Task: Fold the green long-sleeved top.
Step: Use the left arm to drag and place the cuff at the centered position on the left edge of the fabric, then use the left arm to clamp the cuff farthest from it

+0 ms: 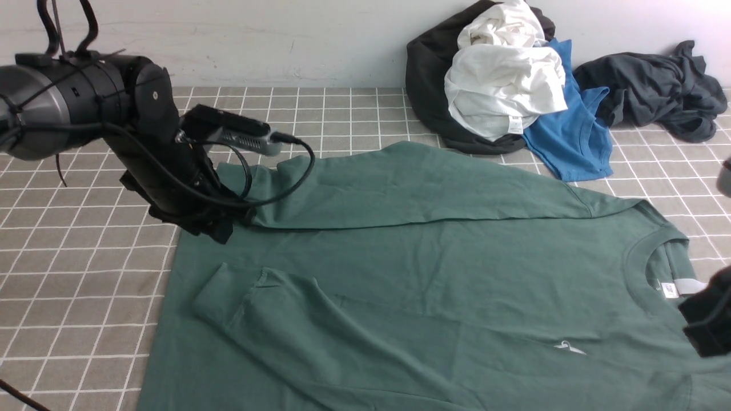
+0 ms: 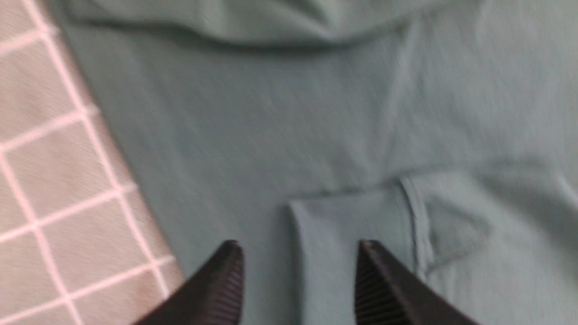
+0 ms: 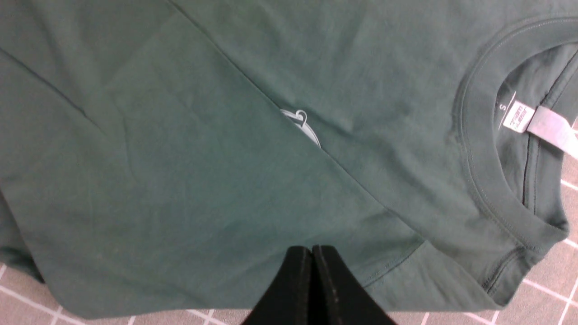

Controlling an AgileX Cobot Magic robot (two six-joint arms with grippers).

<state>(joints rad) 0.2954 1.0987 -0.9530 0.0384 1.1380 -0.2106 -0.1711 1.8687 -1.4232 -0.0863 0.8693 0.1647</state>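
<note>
The dark green cotton long-sleeved top (image 1: 400, 268) is spread flat on the grey checked tabletop (image 1: 74, 285), with its hem towards the robot's left and its ribbed crew neck (image 1: 634, 262) towards the right. Its nearer sleeve (image 1: 274, 319) is laid across the body, and the white chest logo (image 1: 568, 346) is mostly covered by it. A white neck tag (image 1: 677, 287) is seen inside the collar. The right fingers (image 3: 298, 289) are clenched together with nothing between them and are held above the shoulder area beside the neck. Farther back, the other sleeve (image 1: 411, 188) is folded across the body. The left fingers (image 2: 216, 289) are spread apart and released, with the sleeve's cuff (image 2: 343, 225) lying flat below them. At the far edge, by the pale wall (image 1: 285, 34), a black garment (image 1: 425, 85), a crumpled white garment (image 1: 502, 85), a bright blue T-shirt (image 1: 571, 137) and a dark grey garment (image 1: 657, 91) are heaped.
</note>
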